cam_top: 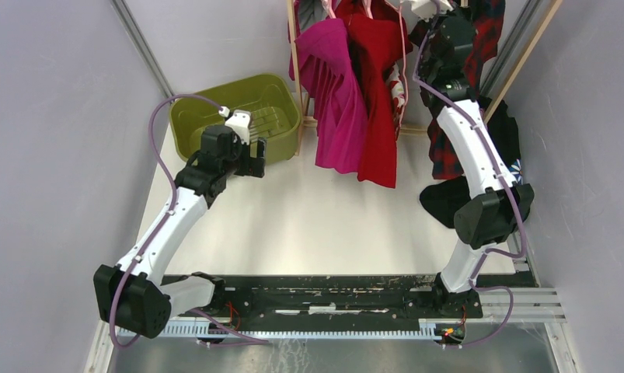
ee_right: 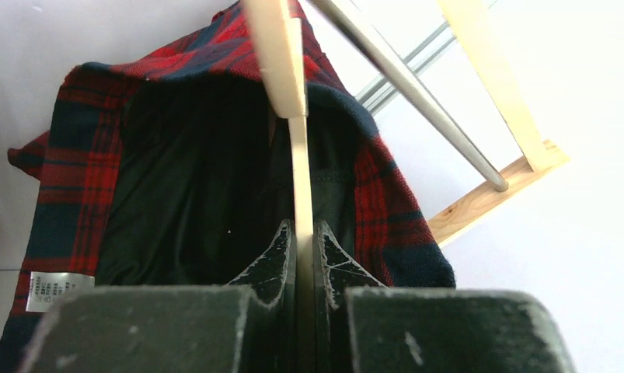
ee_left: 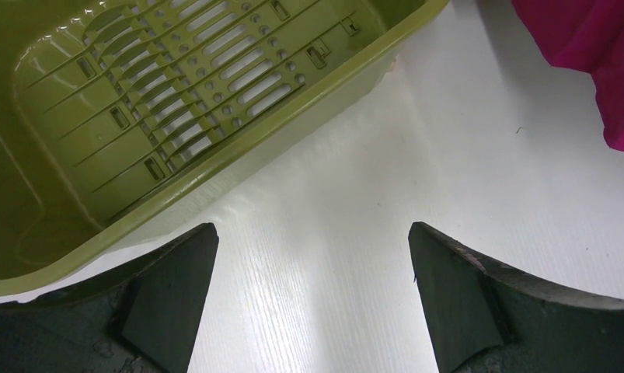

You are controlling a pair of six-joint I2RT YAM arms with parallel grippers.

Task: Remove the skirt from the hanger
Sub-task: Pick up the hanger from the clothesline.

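The red-and-navy plaid skirt (ee_right: 83,155) with a black lining hangs from a pale wooden hanger (ee_right: 297,155) on the rack at the back right (cam_top: 487,35). My right gripper (ee_right: 301,227) is raised up to the rack (cam_top: 442,15) and is shut on the hanger's thin bar, one finger on each side. The skirt's fabric drapes around and behind the fingers. My left gripper (ee_left: 312,229) hovers open and holding nothing over the white table, beside the green basket (cam_top: 254,155).
An olive-green slotted basket (cam_top: 215,84) (ee_left: 277,113) sits at the back left. A magenta garment (cam_top: 339,93) (ee_left: 596,54) and a red one (cam_top: 378,93) hang from the wooden rack (cam_top: 293,78). A metal rod (ee_right: 417,101) and wooden frame (ee_right: 487,85) cross behind the hanger. Dark cloth (cam_top: 440,198) hangs at the right.
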